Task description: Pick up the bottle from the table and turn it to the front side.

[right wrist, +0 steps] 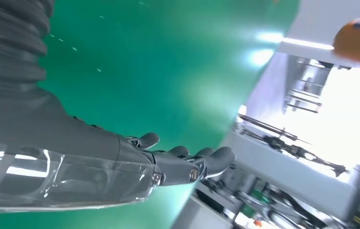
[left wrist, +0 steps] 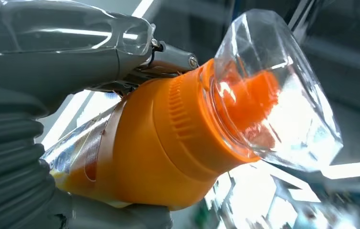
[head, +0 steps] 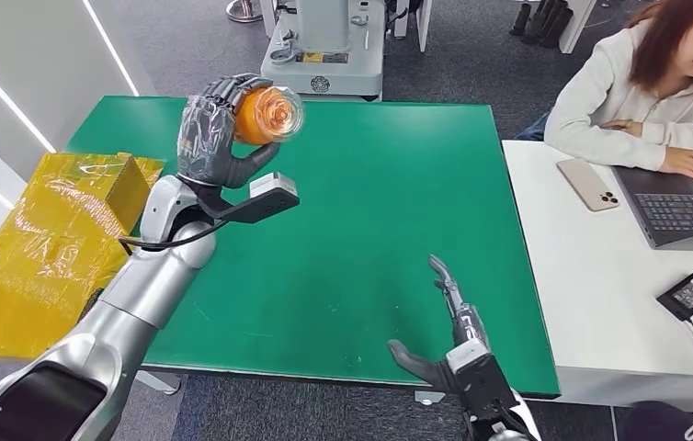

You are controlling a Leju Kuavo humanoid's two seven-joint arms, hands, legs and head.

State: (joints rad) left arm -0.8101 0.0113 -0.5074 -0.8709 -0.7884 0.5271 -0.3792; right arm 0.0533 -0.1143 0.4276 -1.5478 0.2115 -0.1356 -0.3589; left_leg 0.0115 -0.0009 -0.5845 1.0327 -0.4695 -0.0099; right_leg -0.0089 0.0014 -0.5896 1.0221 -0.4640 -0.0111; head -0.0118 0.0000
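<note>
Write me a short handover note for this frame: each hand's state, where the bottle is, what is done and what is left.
Left hand: grips the orange bottle, held up above the green table, clear cap end towards the camera.
Right hand: holds nothing, fingers apart, over the table's near edge.
Done: bottle is off the table.
Left: probably finishing the turn to the front side; the label's facing cannot be judged from these views.
</note>
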